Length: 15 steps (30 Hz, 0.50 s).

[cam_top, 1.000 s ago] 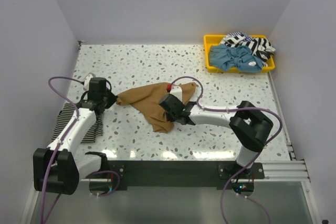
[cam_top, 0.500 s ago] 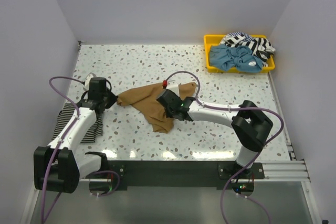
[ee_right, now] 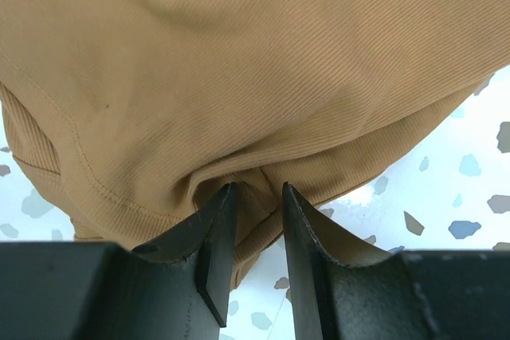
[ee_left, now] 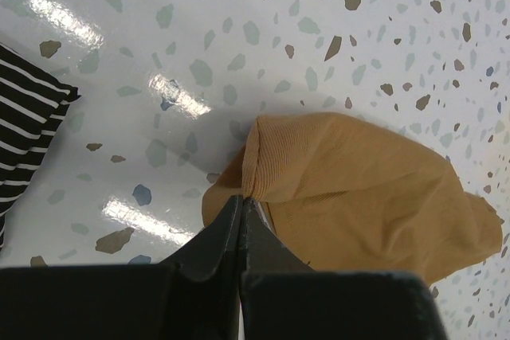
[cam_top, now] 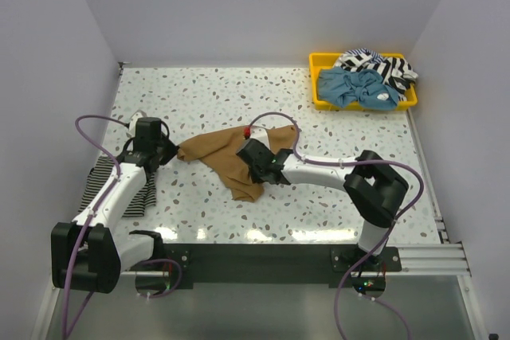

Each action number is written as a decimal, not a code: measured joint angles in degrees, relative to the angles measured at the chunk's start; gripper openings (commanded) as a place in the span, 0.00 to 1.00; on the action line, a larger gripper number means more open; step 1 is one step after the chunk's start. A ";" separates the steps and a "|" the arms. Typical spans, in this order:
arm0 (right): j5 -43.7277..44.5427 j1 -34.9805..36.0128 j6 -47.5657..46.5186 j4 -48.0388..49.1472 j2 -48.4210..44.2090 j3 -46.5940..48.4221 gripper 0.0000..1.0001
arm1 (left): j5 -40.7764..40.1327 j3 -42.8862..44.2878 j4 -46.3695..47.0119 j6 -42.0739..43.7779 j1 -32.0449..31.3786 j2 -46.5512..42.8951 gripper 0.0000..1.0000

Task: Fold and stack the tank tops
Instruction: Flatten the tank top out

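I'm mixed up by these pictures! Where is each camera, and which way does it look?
Top: high behind the arms, looking down on the table; both arms show, with the tan top.
Left wrist: on the left arm, looking down its jaws pinching the top's edge.
Right wrist: on the right arm, looking down its jaws part open over a fold.
Both wrist views share the tan top.

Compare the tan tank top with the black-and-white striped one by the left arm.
Colour: the tan top is plain brown; the striped top has thin black-and-white bands. Pose: the tan top lies rumpled mid-table; the striped top lies flat with a neat corner at the left side. State: the left tool pinches the tan top and the right tool is part open over it; nothing grips the striped top. Both are cloth on the table.
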 measured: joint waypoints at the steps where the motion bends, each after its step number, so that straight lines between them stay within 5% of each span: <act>1: -0.57 -0.04 -0.02 0.15 0.00 -0.35 0.34 | 0.00 0.00 0.00 0.13 0.00 0.00 0.00; 9: -3.67 -0.74 0.76 2.27 0.00 -3.98 0.31 | 0.42 0.00 0.00 0.17 0.33 0.00 0.00; 15: -5.20 -1.05 2.05 4.31 -0.02 -4.74 0.10 | 0.76 0.00 0.00 0.20 0.37 0.00 0.00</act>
